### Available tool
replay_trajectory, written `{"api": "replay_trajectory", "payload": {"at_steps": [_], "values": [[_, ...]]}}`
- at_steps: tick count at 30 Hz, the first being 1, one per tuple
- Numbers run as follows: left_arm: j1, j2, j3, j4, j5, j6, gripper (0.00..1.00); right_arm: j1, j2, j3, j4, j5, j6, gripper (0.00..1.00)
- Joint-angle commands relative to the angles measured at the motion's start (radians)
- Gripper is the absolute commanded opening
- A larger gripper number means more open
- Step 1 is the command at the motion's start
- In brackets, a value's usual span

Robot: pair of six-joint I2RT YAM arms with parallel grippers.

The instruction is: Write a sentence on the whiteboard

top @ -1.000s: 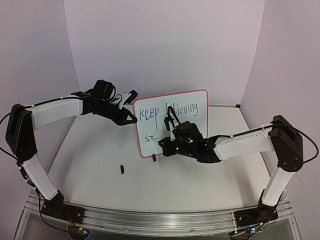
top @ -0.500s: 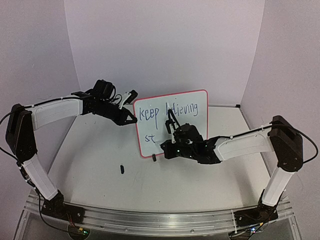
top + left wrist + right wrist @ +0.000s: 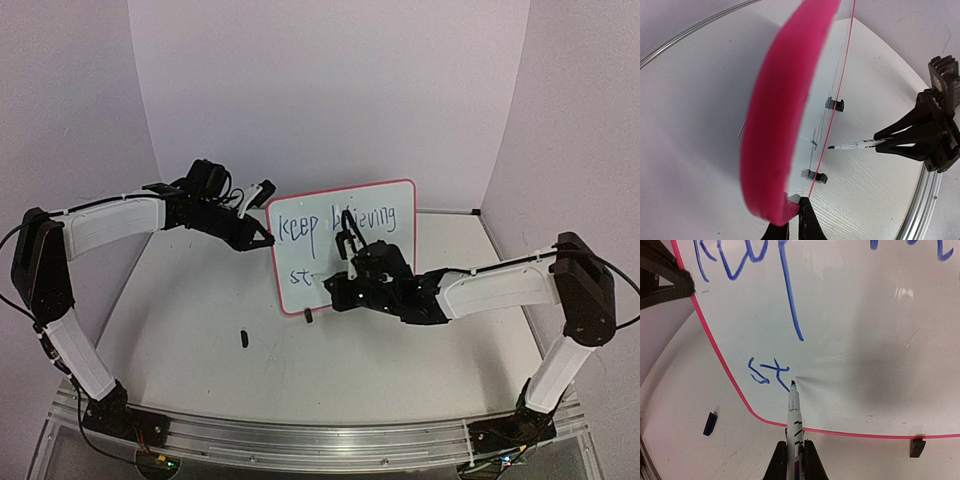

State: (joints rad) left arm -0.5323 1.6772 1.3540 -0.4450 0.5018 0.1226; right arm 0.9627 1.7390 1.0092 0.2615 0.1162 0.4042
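Observation:
The whiteboard [image 3: 390, 195] stands upright at mid-table, red-bordered. On it the sentence [image 3: 298, 227] reads "keep believing" in blue, with "st" [image 3: 767, 372] below. My left gripper [image 3: 268, 240] is shut on the board's left edge, and its fingertips pinch the blurred pink rim [image 3: 790, 150] close to the lens. My right gripper [image 3: 345, 250] is shut on a white marker [image 3: 793, 410]. The marker's dark tip is held off the board just right of the "t". From the left wrist, the marker [image 3: 855, 145] points at the board's face.
A small blue marker cap [image 3: 243, 338] lies on the table left of the board's lower corner. Black clip feet [image 3: 916, 446] hold the board's bottom edge. Purple walls close in the back and sides. An aluminium rail [image 3: 320, 440] runs along the near edge.
My right arm has shifted slightly to the right, carrying the marker tip just past the "t". The "t" looks fuller. The left arm and board have not moved.

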Motion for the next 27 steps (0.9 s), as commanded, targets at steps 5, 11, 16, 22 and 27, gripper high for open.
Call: {"api": "replay_trajectory", "payload": {"at_steps": [5, 11, 16, 22, 27], "values": [[-0.023, 0.049, -0.015, -0.141, -0.067, 0.042, 0.0, -0.003, -0.053, 0.004, 0.031, 0.016, -0.019, 0.0], [-0.023, 0.049, -0.015, -0.141, -0.068, 0.043, 0.0, -0.003, -0.028, 0.022, 0.031, 0.026, -0.019, 0.0], [-0.023, 0.049, -0.015, -0.142, -0.068, 0.044, 0.0, -0.003, -0.012, 0.036, 0.031, 0.032, -0.024, 0.0], [-0.023, 0.049, -0.015, -0.143, -0.07, 0.043, 0.0, -0.003, 0.002, 0.049, 0.031, 0.04, -0.03, 0.0], [-0.023, 0.05, -0.014, -0.143, -0.069, 0.044, 0.0, -0.004, 0.011, 0.058, 0.031, 0.045, -0.034, 0.0]]}}
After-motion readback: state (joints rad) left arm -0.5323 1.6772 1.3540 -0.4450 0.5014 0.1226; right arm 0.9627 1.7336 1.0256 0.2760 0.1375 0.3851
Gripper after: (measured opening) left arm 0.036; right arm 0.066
